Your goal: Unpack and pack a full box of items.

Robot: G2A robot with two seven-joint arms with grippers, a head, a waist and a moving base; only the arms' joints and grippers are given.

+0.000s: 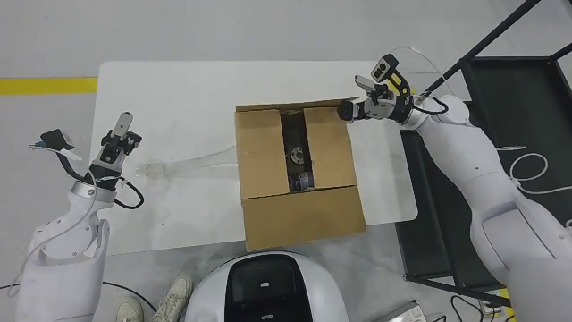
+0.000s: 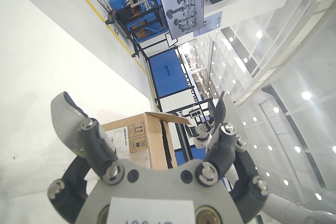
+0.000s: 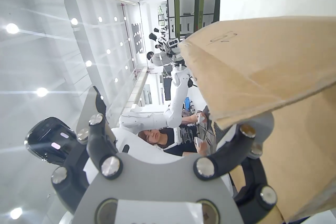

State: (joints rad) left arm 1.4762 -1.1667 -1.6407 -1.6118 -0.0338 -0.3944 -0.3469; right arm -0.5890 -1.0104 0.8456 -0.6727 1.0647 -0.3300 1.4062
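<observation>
Spread left fingers (image 2: 71,112) empty, over white desk (image 1: 170,98), left of top view. Right fingers (image 3: 88,109) also apart, at upper corner of right-hand flap (image 1: 329,148) of brown cardboard box (image 1: 264,156), mid-frame. Flaps ajar, dark items (image 1: 298,165) inside. Cardboard likely stiff, light, easily creased; take flap by free edge.

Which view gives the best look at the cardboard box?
The top view: the whole cardboard box sits on the table, a gap open along its top. The left wrist view shows its labelled side farther off; the right wrist view, one flap close up.
</observation>
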